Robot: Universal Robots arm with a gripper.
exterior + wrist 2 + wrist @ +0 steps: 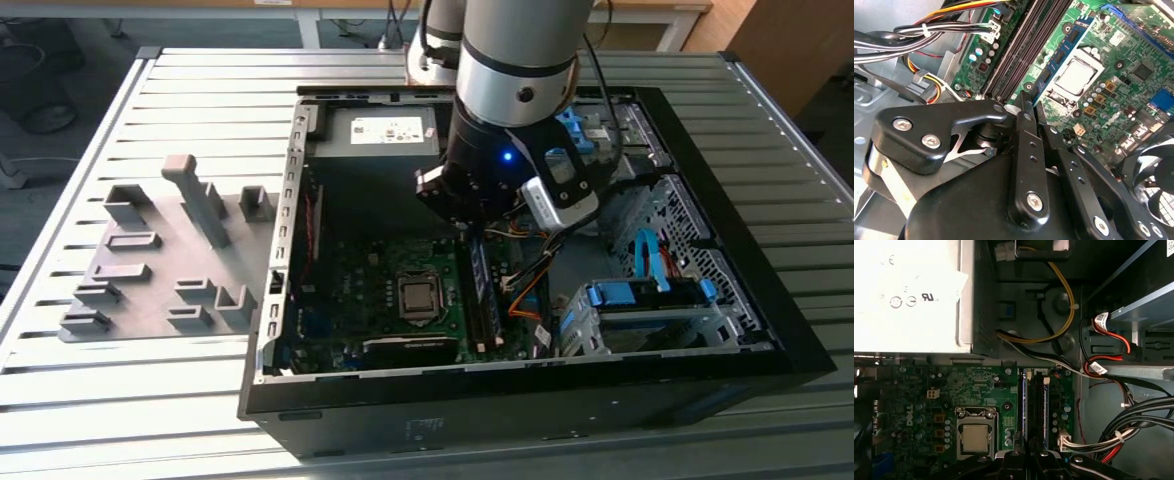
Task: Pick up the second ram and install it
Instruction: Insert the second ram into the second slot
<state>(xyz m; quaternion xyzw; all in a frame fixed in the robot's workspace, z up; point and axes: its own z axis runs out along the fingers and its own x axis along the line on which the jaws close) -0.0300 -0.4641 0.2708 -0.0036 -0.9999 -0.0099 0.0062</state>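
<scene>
Closest to the lens in the second wrist view is the black linkage of the gripper (1032, 107), its tip down at the near end of the second ram (1060, 54). This blue-green stick is held on edge above the memory slots beside the processor socket (1076, 75) on the motherboard (1114, 115). The gripper is clamped on the stick. The first wrist view shows the same stick (1024, 405) running straight away from the gripper (1026, 456), parallel to the empty-looking dark slots beside it. The main risk, as I judge it, is uneven seating: pressure at one end alone could leave the far end proud of the slot or bend the board. A slight sideways lean could also scrape the neighbouring slot. The bundle of cables (929, 30) lies just beside the slots and could snag the linkage. In the exterior view the arm (521, 70) reaches steeply down into the open computer case (534, 420), wrist nearly vertical over the slots, well apart from the grey holder blocks (147, 270) on the slatted table (200, 80).
</scene>
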